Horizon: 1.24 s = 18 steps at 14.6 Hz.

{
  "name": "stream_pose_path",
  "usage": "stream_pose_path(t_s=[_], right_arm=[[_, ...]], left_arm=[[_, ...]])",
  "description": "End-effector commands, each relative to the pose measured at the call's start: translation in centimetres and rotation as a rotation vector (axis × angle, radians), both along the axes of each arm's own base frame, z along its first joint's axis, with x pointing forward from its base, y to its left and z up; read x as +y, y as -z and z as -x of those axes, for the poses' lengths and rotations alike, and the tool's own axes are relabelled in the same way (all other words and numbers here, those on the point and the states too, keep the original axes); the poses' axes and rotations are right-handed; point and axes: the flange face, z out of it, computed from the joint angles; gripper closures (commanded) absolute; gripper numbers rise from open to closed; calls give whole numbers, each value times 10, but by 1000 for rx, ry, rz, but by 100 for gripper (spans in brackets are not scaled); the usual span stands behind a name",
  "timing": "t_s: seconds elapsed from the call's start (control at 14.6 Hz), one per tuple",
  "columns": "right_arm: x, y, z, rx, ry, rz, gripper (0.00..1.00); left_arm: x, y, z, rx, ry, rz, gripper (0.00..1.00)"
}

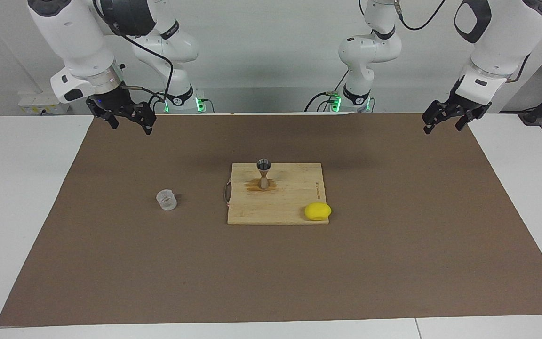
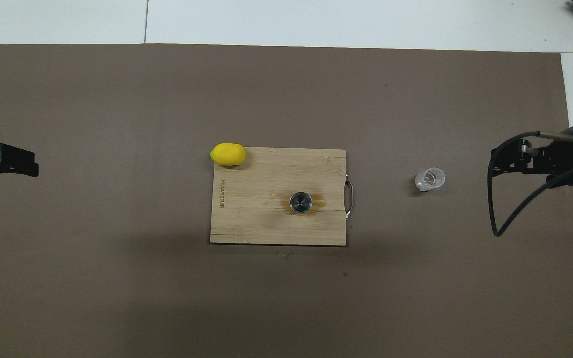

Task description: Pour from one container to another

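While both arms hang high over the mat's ends, nothing is held: the right gripper point(image 1: 127, 123) tilts down with fingers spread, the left gripper point(image 1: 444, 122) likewise agape. The cup point(image 1: 166, 199) sits upright on the mat toward the right arm's end. The jigger point(image 1: 264, 173) stands on the board point(image 1: 294, 207), ringed by a brown stain. From overhead, the jigger point(image 2: 301, 203) shows its bowl, and the lemon point(image 2: 228, 154) overhangs the board's corner.

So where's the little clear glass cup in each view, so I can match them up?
Facing view: glass cup on the brown mat, toward the right arm's end, beside the cutting board's handle.
Overhead view: glass cup, same spot, mirrored.
Shared landmark: cutting board.
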Motion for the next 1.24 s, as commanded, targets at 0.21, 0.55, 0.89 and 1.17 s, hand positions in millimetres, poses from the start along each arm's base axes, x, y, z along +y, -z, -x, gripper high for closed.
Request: stream_pose_path(t_s=[0.21,0.55,0.89,1.17], right_arm=[[-9,-2,7,-50,-65,34,0],[3,-4,6,-59,-90,32,0],[5,-9,2,-73,-87,5,0],[5,-8,2,-70,-87,5,0]], left_arm=[[2,1,-1,-7,-9,-17,0],[2,1,-1,-7,-9,-17,0],[2,1,-1,-7,-9,-17,0],[2,1,-1,-7,-9,-17,0]])
